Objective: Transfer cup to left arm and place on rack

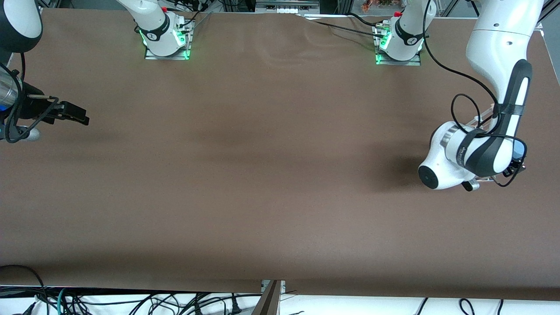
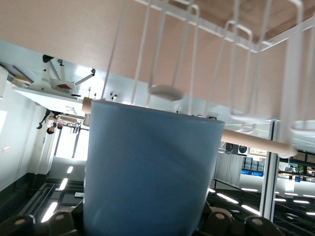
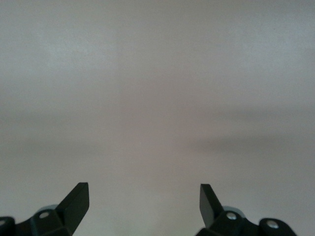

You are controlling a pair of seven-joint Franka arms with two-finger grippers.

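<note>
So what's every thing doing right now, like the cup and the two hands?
cup: held by the left hand, right up against the rack
rack: at the left arm's end of the table, dowel touching nothing else seen
left hand: at the rack, shut on the cup
right hand: open, empty, waiting over bare table

The left arm [image 1: 498, 83] is bent downward over the table [image 1: 262, 175] at its own end, its wrist folded beneath it. The right gripper [image 3: 143, 199] is held above the table's right-arm end, its 2 fingers [image 3: 76, 199] spread apart.
</note>
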